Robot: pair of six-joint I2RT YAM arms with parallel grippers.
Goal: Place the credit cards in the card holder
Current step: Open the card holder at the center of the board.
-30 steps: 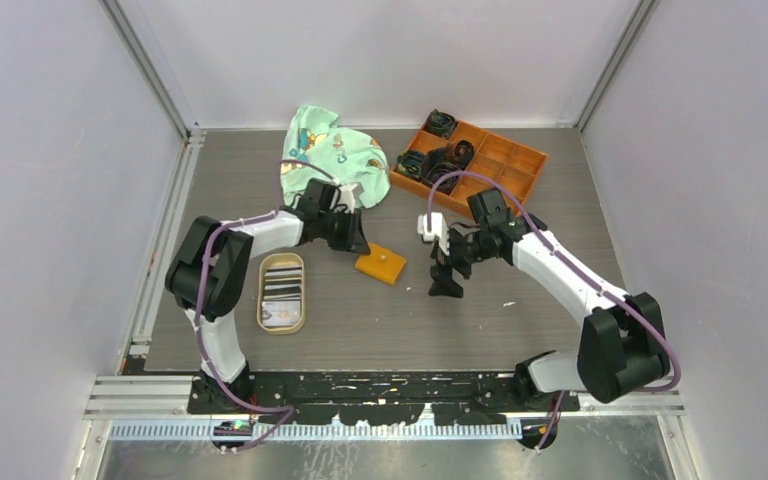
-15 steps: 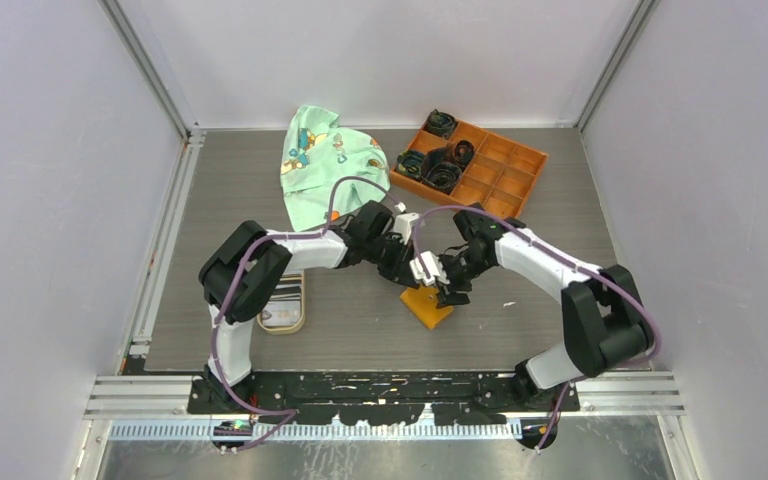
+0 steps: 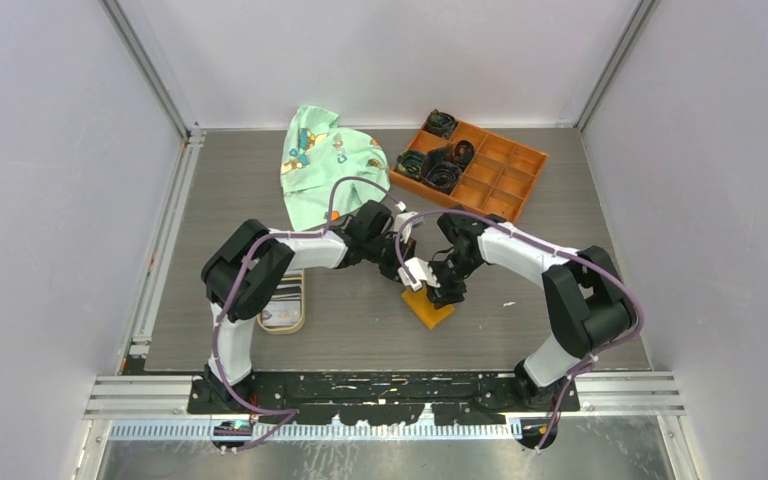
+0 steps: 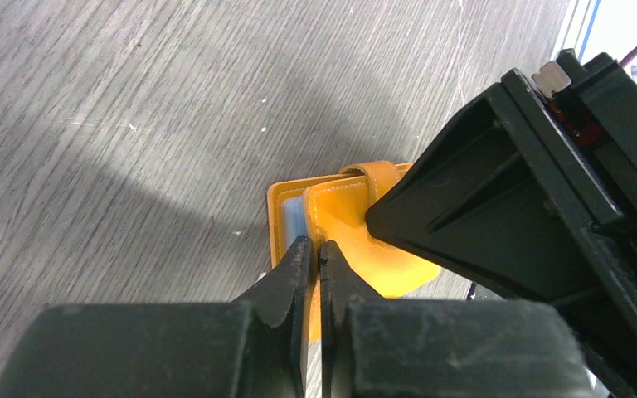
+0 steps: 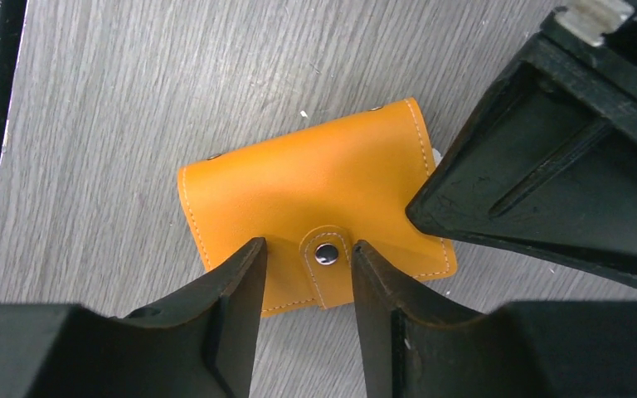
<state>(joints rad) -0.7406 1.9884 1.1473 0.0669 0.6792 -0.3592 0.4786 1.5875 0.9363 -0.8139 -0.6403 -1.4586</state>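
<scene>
Two grippers meet over the card holder [image 3: 429,308], which lies snapped shut on the counter [image 3: 550,310] near its middle. The step in hand therefore looks like opening it, before any card goes in. The left gripper [image 4: 315,249] is pressed almost together, and its wrist view shows it pinching the edge of the orange cover, with pale blue lining showing just beside the pinch. The right gripper [image 5: 307,246] is half spread, its jaws standing either side of the snap button [image 5: 326,254] and not clearly touching the leather. The credit cards [image 3: 282,312] lie in the tan dish [image 3: 280,330] well to the left, partly hidden by the left arm [image 3: 305,248]. Next, I judge, the right gripper must close on the tab and peel it up to pop the snap while the left anchors the body. A slip would likely drag the holder across the counter. Both arms reach inward with elbows swung out and wrists tipped down, their grippers just beside each other.
</scene>
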